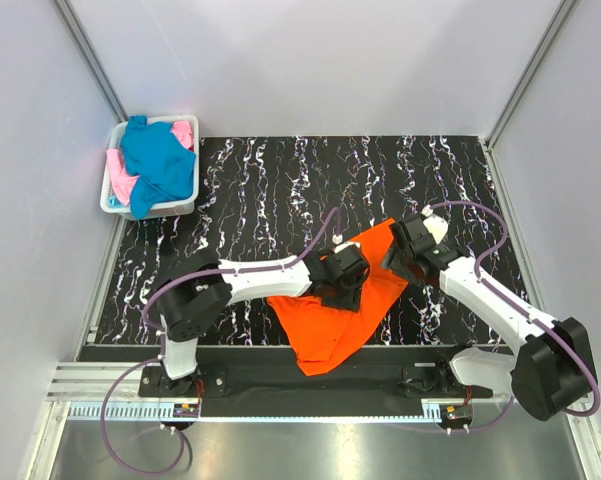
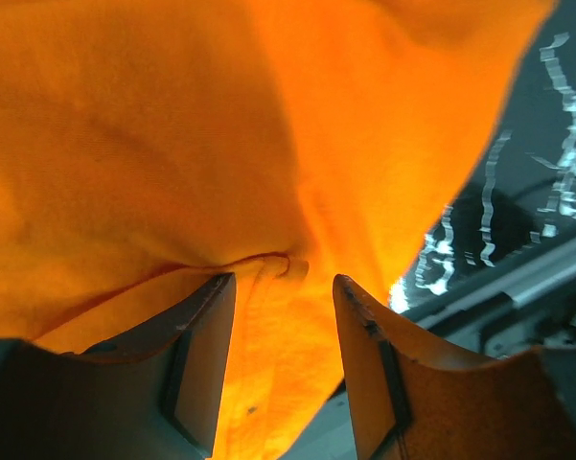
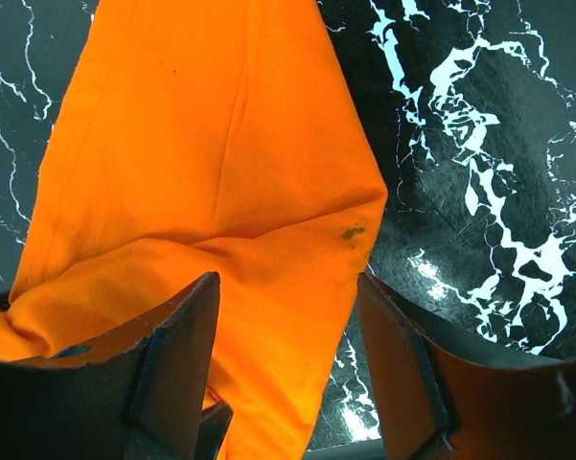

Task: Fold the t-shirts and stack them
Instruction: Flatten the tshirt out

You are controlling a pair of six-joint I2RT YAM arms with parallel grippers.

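The bright orange t-shirt (image 1: 330, 335) lies partly folded on the black marbled table (image 1: 280, 180), near the front edge. My left gripper (image 1: 342, 298) is low over its middle, jaws open, and a cloth hem (image 2: 268, 264) lies at the fingertips in the left wrist view (image 2: 283, 280). My right gripper (image 1: 392, 262) is at the shirt's right corner, jaws open astride the cloth's edge (image 3: 359, 240) in the right wrist view (image 3: 288, 280). The teal-blue t-shirt (image 1: 158, 160) and the pink t-shirt (image 1: 185, 133) lie crumpled in the white basket (image 1: 108, 200).
The basket stands at the table's far left corner against the grey wall. Metal frame rails (image 1: 280, 385) run along the near edge, under the arm bases. The orange shirt's lower tip hangs toward that edge.
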